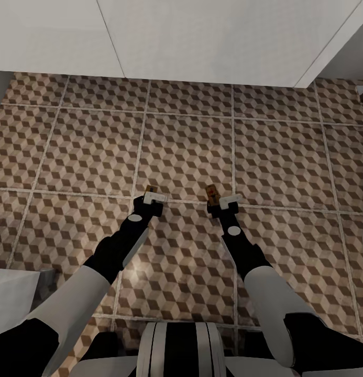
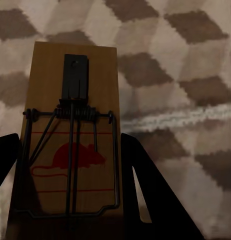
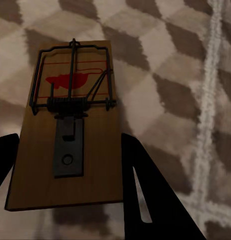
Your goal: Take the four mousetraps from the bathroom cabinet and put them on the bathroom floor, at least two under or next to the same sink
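You are looking down at the bathroom floor point(image 1: 191, 146), its cube-patterned tiles running up to a white cabinet front at the far edge. Both your arms reach out over it. Your left gripper point(image 1: 151, 197) is clamped on a mousetrap point(image 2: 70, 145), its dark fingers point(image 2: 155, 200) pressing the board's sides. Your right gripper point(image 1: 223, 201) is likewise clamped on a second mousetrap point(image 3: 70, 130), held above a grout line

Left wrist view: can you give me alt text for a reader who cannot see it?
A tan wooden mousetrap with a dark wire spring bar and a red mouse print sits between the left claw's two dark fingers, above the cube-patterned floor tiles.
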Robot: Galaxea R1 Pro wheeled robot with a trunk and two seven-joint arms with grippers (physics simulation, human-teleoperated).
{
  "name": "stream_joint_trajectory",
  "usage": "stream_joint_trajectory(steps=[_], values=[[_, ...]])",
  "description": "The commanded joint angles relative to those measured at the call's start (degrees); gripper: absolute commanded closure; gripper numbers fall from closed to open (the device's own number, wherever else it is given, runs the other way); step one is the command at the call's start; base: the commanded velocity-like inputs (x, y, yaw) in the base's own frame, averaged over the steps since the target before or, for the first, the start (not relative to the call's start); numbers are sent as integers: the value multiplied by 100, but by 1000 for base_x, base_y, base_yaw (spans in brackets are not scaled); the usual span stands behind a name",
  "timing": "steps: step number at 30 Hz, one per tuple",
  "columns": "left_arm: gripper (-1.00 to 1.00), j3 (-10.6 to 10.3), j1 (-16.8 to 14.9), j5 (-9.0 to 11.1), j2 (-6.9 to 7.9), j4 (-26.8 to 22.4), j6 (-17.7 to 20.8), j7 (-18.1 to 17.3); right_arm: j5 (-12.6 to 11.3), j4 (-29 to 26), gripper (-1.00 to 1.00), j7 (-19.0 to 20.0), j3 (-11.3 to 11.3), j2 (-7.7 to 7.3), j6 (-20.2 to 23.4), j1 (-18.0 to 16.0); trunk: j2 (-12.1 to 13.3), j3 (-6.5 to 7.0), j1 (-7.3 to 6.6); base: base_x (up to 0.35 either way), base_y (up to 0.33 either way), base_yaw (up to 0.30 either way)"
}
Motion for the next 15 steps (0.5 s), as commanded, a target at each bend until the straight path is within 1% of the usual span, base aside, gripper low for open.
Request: stream_joint_trajectory(steps=[1,2,4,6,7,8,12,15], values=[[100,1,-9,61,-3,-13,49,55,38,-4,100,4,-25,6,-3,-3,-1,-3,-1,0,0,0],[100,18,-11,61,-5,-15,61,56,40,-7,100,4,-26,6,9,-4,-1,-3,-1,0,0,0],[100,135,-22,61,-39,-9,177,56,41,-15,100,4,-25,6,103,-3,-1,-3,-1,0,0,0],[100,345,-33,62,-87,-2,460,48,41,-24,100,4,-25,-8,224,-6,-1,-3,-1,0,0,0],[100,479,-58,62,-112,2,663,45,40,-26,100,4,-25,-32,279,-9,-1,-3,-1,0,0,0],[100,531,-93,62,-129,17,747,44,41,-27,100,4,-25,-44,303,-10,-1,-3,-1,0,0,0],[100,607,-288,62,-167,254,869,42,43,-29,100,4,-21,-67,379,-21,-1,-3,-1,0,0,0],[100,624,-488,62,-188,490,903,46,40,-29,100,4,-20,-72,544,-44,-1,-3,-1,0,0,0]])
